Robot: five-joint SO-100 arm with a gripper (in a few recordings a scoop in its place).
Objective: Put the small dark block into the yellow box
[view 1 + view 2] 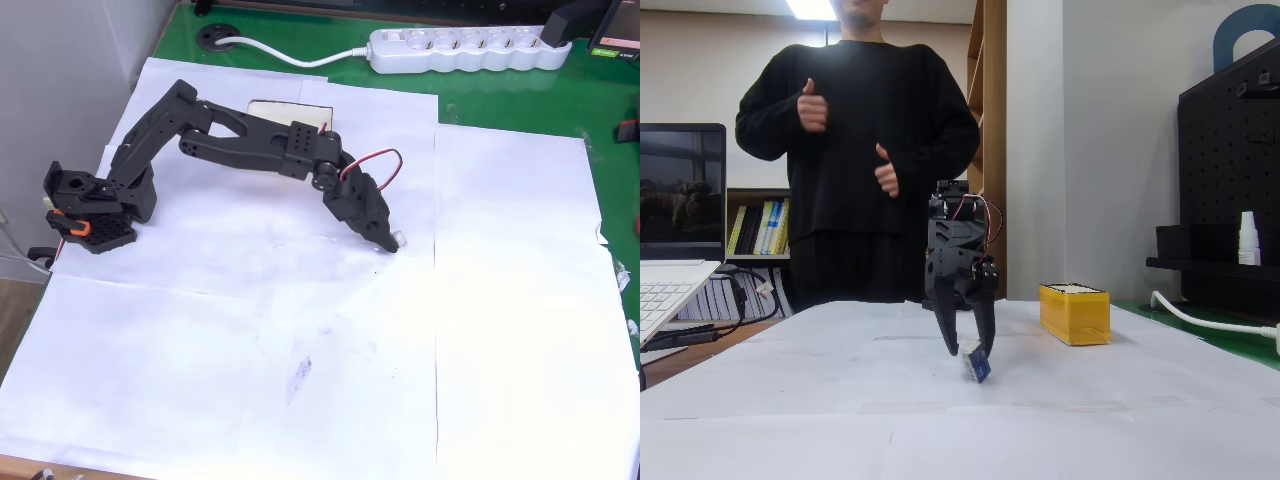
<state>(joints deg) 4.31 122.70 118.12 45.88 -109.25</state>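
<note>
Small dark block [977, 366] is seen pinched between the tips of the gripper [971, 352], just clear of the white paper [840, 400]; in the overhead view the pale face [399, 239] shows at the gripper tip. Jaws narrow, closed on it. Step judged: pick done, carry phase. Yellow box [1074, 314] stands well apart, behind the arm [250, 140] in the overhead view. Next move requires lift, swing to the box, release over its opening. Person [855, 150] noted behind the table.

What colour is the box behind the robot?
Yellow-orange sides with a pale rim, best seen in the fixed view: box.
</note>
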